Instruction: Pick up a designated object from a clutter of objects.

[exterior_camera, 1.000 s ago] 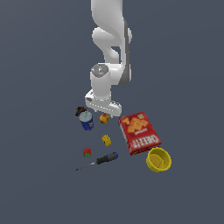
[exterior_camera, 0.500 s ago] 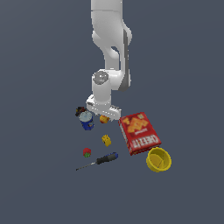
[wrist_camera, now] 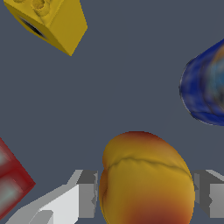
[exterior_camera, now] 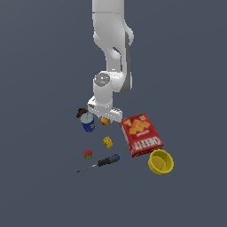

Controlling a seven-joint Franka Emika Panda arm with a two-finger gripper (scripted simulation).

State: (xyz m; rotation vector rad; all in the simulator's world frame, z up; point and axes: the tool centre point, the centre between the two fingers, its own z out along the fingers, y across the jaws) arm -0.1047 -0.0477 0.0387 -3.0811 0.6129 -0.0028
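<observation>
The gripper (wrist_camera: 144,197) is straddling the fruit ball (wrist_camera: 146,179), fingers closed on it at three and nine o'clock, needing lifting next.

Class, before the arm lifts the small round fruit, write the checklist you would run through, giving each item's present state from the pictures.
1. Fruit sits between the tool's fingers: ok.
2. Tool closed, no real gap on either side of the fruit: ok.
3. Yellow block apart from the fingers: ok.
4. Blue can clear of the fingers: ok.
5. Red box clear of the fingers: ok.
6. Fingers low enough on the fruit: cannot tell.
</observation>
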